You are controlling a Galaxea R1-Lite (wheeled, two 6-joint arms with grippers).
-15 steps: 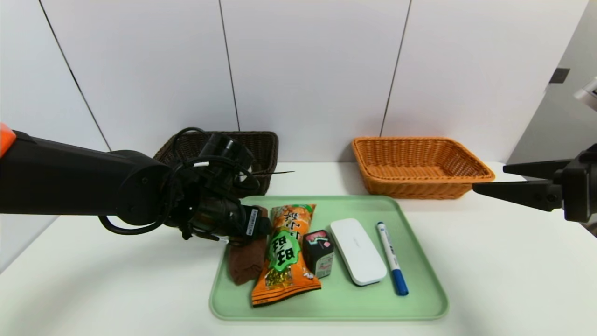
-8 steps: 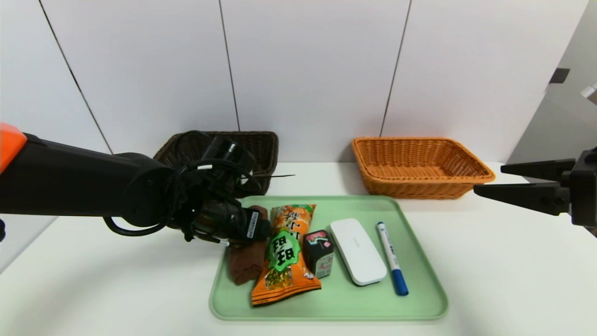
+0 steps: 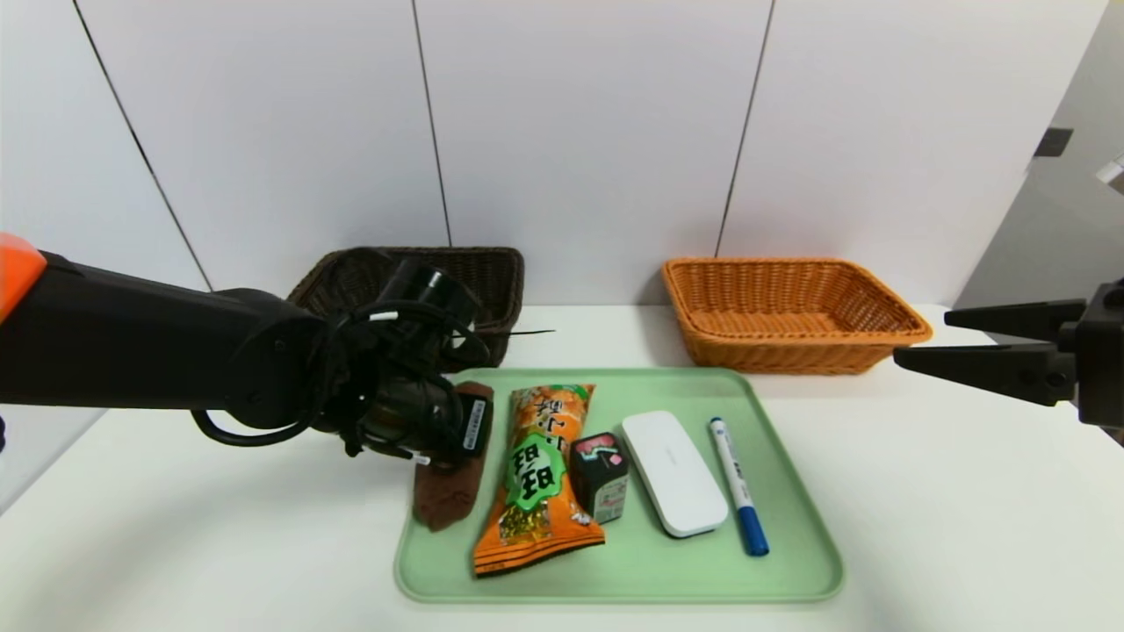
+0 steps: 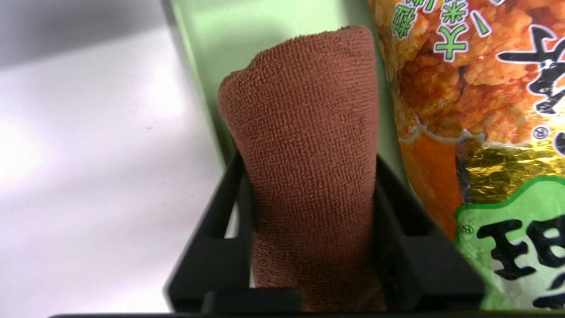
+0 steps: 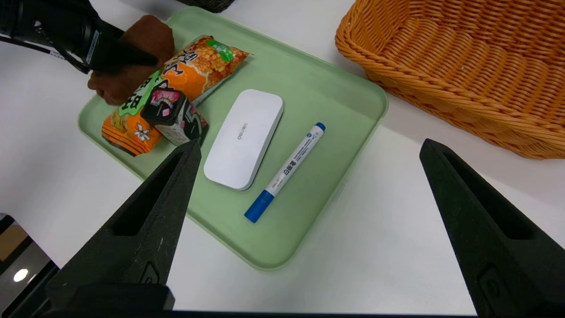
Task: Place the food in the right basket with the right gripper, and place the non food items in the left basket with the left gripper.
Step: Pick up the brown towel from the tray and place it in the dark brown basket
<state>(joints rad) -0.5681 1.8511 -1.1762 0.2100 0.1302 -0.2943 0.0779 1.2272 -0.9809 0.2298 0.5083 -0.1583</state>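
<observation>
Brown cloth lies on green tray, left pincer clamping it.

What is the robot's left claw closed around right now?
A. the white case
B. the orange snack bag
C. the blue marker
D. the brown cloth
D: in the left wrist view the left gripper has its black fingers pressed against both sides of the brown cloth, at the edge of the green tray, while the orange snack bag lies untouched beside it.
</observation>
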